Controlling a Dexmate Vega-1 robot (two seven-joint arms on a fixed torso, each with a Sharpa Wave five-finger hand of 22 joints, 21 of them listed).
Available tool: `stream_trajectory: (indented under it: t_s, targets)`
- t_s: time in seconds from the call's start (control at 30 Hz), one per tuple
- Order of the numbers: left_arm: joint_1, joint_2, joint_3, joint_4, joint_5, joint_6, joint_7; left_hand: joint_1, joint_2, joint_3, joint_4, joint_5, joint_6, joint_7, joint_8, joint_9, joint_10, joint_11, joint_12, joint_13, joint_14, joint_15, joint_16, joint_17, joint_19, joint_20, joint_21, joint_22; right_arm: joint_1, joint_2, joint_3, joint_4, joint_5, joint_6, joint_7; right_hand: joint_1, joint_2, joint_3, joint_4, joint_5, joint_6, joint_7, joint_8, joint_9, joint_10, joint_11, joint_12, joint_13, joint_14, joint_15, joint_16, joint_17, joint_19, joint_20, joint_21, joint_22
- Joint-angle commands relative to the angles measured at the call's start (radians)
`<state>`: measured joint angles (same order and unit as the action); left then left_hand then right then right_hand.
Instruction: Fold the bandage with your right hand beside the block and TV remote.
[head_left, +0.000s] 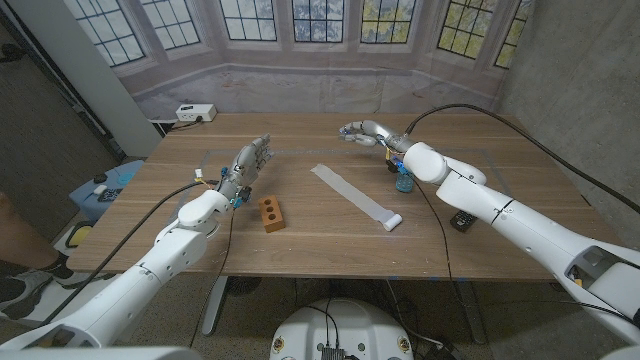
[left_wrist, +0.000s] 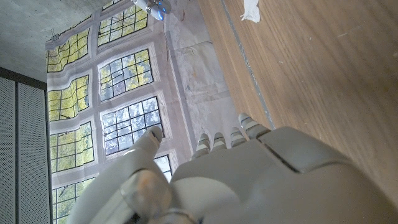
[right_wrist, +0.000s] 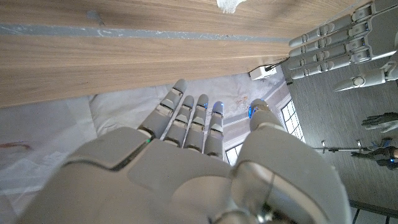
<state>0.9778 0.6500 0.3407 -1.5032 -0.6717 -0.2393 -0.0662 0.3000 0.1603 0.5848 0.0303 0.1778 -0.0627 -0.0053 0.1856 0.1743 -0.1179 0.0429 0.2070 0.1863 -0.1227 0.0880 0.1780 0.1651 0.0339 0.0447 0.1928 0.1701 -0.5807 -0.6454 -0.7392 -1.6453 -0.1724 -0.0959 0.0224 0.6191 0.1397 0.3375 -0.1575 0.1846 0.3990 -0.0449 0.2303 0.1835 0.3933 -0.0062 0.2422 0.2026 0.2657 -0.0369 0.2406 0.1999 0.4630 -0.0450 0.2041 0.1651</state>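
Robot hand on the right (head_left: 362, 131) hovers in the upper middle of the head view, above the far part of the table (head_left: 330, 235), its fingers spread and holding nothing. Its arm comes in from the lower right corner and crosses over the right side of the table. In the right wrist view the same robot hand (right_wrist: 186, 162) shows its back with fingers (right_wrist: 186, 118) extended and apart, empty.

The left robot hand (head_left: 245, 165) stands left of centre in the head view, fingers pointing up and slightly apart, gripping nothing. In the left wrist view its back (left_wrist: 249, 180) shows with the fingertips (left_wrist: 217, 140) straight and nothing held.

The bandage (head_left: 352, 194) lies unrolled on the table as a pale strip running diagonally from the centre toward the lower right, ending in a small rolled end (head_left: 393, 223). It is unfolded, and neither hand touches it. A piece of the white cloth also appears at the edge of the right wrist view (right_wrist: 231, 5) and of the left wrist view (left_wrist: 250, 10).

The block (head_left: 271, 213), an orange-brown brick with three holes, sits left of the bandage and just beside the left robot hand. The TV remote (head_left: 461, 220), dark, lies right of the bandage, partly under the right arm. A small blue object (head_left: 404, 183) stands below the right wrist; what it is cannot be told. A white box (head_left: 195, 112) sits at the upper left, on the table's far corner.
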Motion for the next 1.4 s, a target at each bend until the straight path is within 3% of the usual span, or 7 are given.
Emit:
stream_trajectory:
  t_s: [0.03, 0.4, 0.5, 0.53, 0.83, 1.4]
  targets:
    - [0.013, 0.018, -0.021, 0.005, -0.011, -0.015, -0.013, 0.008, 0.003, 0.000, -0.005, -0.002, 0.003, -0.001, -0.002, 0.003, 0.002, -0.002, 0.002, 0.002, -0.003, 0.010, 0.000, 0.005, 0.001, 0.009, 0.003, 0.005, 0.047, 0.032, -0.052, 0.029, -0.130, -0.019, -0.009, 0.028, -0.002, 0.002, -0.010, 0.005, 0.029, 0.000, 0.008, 0.005, 0.027, -0.008, 0.011, 0.004, 0.022, -0.072, 0.008, 0.000, 0.021, -0.050, 0.011, 0.005]
    - [0.005, 0.019, -0.026, 0.023, -0.016, -0.018, -0.026, 0.007, 0.003, 0.001, -0.006, -0.002, 0.002, -0.002, -0.002, 0.003, 0.003, -0.002, 0.002, 0.002, -0.002, 0.010, 0.000, 0.005, 0.001, 0.010, 0.003, 0.005, 0.097, 0.070, -0.099, 0.070, -0.232, -0.039, -0.006, 0.067, -0.014, 0.007, -0.021, 0.005, 0.066, -0.011, 0.011, 0.005, 0.076, -0.010, 0.021, 0.006, 0.043, -0.071, 0.010, -0.001, 0.032, -0.043, 0.007, 0.006]
    - [0.002, 0.018, -0.024, 0.027, -0.016, -0.016, -0.027, 0.007, 0.003, 0.001, -0.006, -0.002, 0.002, -0.002, -0.002, 0.003, 0.004, -0.002, 0.002, 0.002, -0.002, 0.010, 0.000, 0.005, 0.001, 0.010, 0.003, 0.005, 0.108, 0.076, -0.111, 0.078, -0.257, -0.042, -0.004, 0.080, -0.018, 0.007, -0.021, 0.004, 0.079, -0.013, 0.012, 0.005, 0.094, -0.028, 0.024, 0.007, 0.045, -0.073, 0.009, -0.001, 0.033, -0.042, 0.005, 0.006]
    - [0.001, 0.018, -0.024, 0.028, -0.016, -0.015, -0.028, 0.007, 0.003, 0.001, -0.006, -0.002, 0.002, -0.001, -0.002, 0.003, 0.005, -0.001, 0.003, 0.002, -0.001, 0.010, 0.000, 0.005, 0.001, 0.010, 0.003, 0.005, 0.110, 0.078, -0.113, 0.080, -0.263, -0.044, -0.005, 0.086, -0.020, 0.008, -0.022, 0.004, 0.081, -0.013, 0.011, 0.005, 0.098, -0.018, 0.025, 0.007, 0.045, -0.075, 0.009, -0.001, 0.033, -0.042, 0.005, 0.006]
    - [-0.004, 0.015, -0.021, 0.035, -0.017, -0.012, -0.030, 0.006, 0.003, 0.001, -0.006, -0.002, 0.003, -0.001, -0.002, 0.003, 0.007, 0.000, 0.003, 0.002, 0.000, 0.011, 0.001, 0.005, 0.001, 0.011, 0.003, 0.005, 0.141, 0.089, -0.147, 0.092, -0.330, -0.038, 0.013, 0.127, -0.033, 0.015, -0.031, 0.003, 0.103, -0.021, 0.013, 0.005, 0.122, -0.035, 0.026, 0.007, 0.054, -0.082, 0.007, -0.004, 0.039, -0.041, 0.003, 0.007]
    - [0.009, 0.016, -0.020, 0.024, -0.018, -0.006, -0.023, 0.004, 0.003, 0.002, -0.006, -0.002, 0.010, 0.003, 0.000, 0.003, 0.013, 0.004, 0.005, 0.003, 0.004, 0.014, 0.001, 0.006, 0.006, 0.011, 0.004, 0.005, 0.211, 0.120, -0.203, 0.172, -0.426, 0.022, 0.049, 0.211, -0.053, 0.029, -0.028, 0.000, 0.149, -0.044, 0.015, 0.006, 0.169, -0.081, 0.025, 0.007, 0.086, -0.107, 0.013, -0.003, 0.049, -0.038, 0.001, 0.008]
